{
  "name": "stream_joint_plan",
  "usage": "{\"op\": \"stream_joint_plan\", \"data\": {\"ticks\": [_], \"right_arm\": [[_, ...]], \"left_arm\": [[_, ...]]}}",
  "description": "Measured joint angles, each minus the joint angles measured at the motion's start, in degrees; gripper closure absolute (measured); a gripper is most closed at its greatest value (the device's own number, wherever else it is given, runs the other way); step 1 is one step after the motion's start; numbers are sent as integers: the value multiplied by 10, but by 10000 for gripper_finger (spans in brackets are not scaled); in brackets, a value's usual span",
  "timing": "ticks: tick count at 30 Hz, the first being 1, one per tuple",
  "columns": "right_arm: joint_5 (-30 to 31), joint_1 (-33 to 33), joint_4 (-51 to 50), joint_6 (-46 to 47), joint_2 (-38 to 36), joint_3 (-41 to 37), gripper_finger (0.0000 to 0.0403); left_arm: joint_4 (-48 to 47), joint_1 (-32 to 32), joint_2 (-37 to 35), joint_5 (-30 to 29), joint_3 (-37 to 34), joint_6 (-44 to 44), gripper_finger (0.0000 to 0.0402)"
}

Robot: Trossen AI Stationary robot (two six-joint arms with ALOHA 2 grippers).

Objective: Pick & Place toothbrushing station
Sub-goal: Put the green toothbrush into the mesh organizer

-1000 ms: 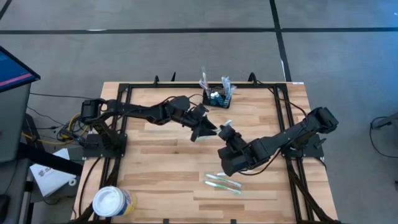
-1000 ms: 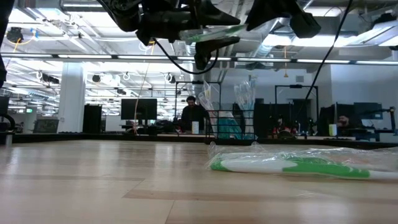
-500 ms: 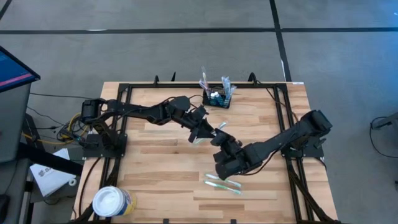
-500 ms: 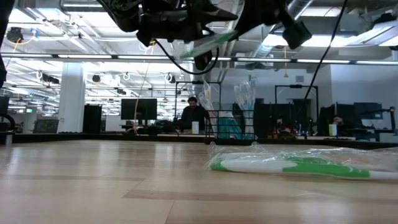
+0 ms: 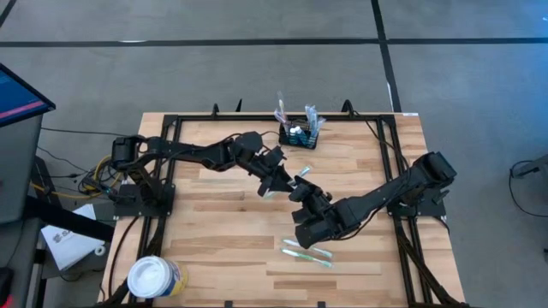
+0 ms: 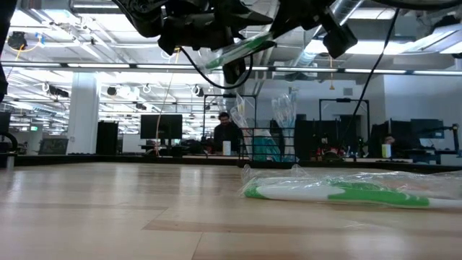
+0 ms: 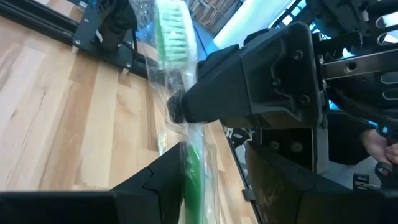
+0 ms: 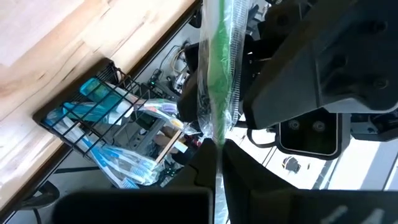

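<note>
1. One wrapped green toothbrush [image 5: 297, 181] is held by my right claw above mid-table: right gripper [image 5: 301, 190] clamped tight, left gripper [image 5: 278, 182] part open around it, not yet gripping.
2. Two more wrapped toothbrushes [image 5: 306, 251] lie near the front.
3. One toothbrushing station [image 5: 301, 134] stands at the far edge; its contents are hard to count.

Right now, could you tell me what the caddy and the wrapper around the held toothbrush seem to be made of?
The caddy looks like black-coated metal wire: thin dark bars in a grid you can see through. The wrapper on the green toothbrush looks like thin clear plastic film: transparent, crinkled, with glossy highlights.
</note>
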Motion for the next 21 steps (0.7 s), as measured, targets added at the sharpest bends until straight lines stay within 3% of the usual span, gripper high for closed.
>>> {"op": "stream_joint_plan", "data": {"ticks": [5,14,21], "right_arm": [[0,0,1,0,0,0,399],[-4,0,7,5,0,0,388],[-16,3,7,21,0,0,344]], "left_arm": [[0,1,0,-2,0,-3,272],[0,16,0,-2,0,-2,383],[-2,18,0,-2,0,-6,381]]}}
